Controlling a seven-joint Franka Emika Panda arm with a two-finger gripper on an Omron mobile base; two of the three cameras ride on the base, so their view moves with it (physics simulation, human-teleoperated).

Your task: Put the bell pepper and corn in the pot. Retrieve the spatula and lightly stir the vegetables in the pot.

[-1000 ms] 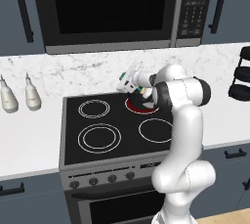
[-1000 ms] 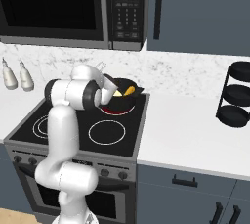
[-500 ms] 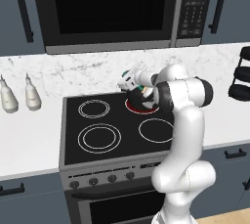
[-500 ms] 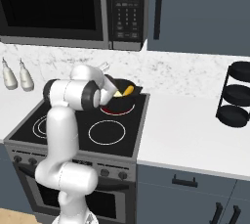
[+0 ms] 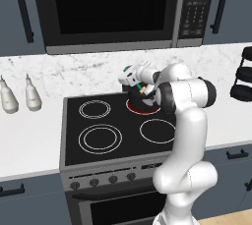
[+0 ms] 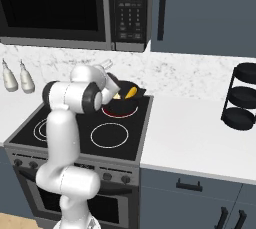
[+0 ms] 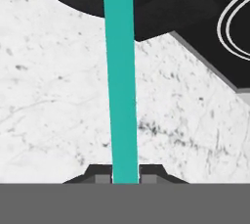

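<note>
1. Gripper (image 7: 125, 173) jaws are pressed in on the spatula (image 7: 120, 71). In the hand view the green handle runs straight up from between the two dark finger tips, so the pinch sits at the handle's near end. This leaves the rest of its length free to reach into the pot.
2. Pot (image 6: 123, 104) sits on the rear right burner of the stove (image 5: 83, 156), whose ring glows red under it. The arm is folded so the hand hangs just beside the pot's rim; the utensil slants down toward the pot.
3. A yellow piece, likely the corn (image 6: 130, 93), shows above the pot's rim in the right base view. Bell pepper not distinguishable at this size.
4. Judgement: loading step looks done and the stirring stage is in hand. Whether the spatula's working end touches the vegetables, I cannot tell.
5. Two bottles (image 5: 19, 98) stand on the counter well left of the stove, out of the way.
</note>
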